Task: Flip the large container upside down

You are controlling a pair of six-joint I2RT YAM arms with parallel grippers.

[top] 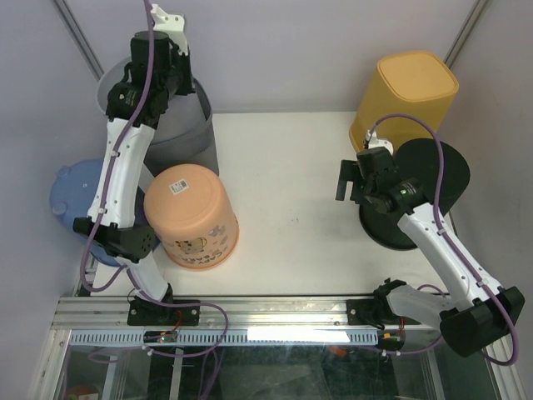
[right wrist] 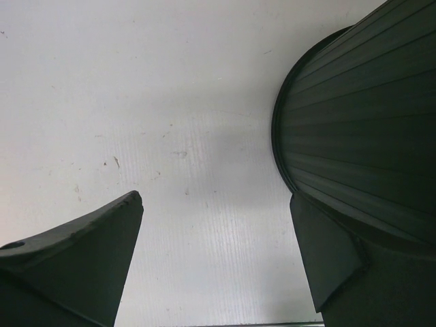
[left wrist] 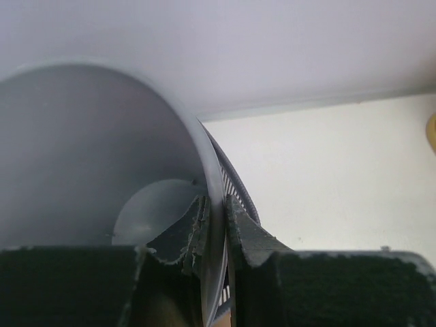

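Note:
The large grey container stands upright at the back left of the table, its opening facing up. My left gripper reaches down over its right rim. In the left wrist view the left gripper is shut on the thin grey wall, one finger inside and one outside, and the container's inside and floor show. My right gripper is open and empty, hovering over bare table just left of a black ribbed container. In the right wrist view the right gripper has its right finger close to the black container.
A peach container sits upside down at the front left, close to the left arm. A blue container lies at the table's left edge. A yellow container stands at the back right. The white table lies between the arms.

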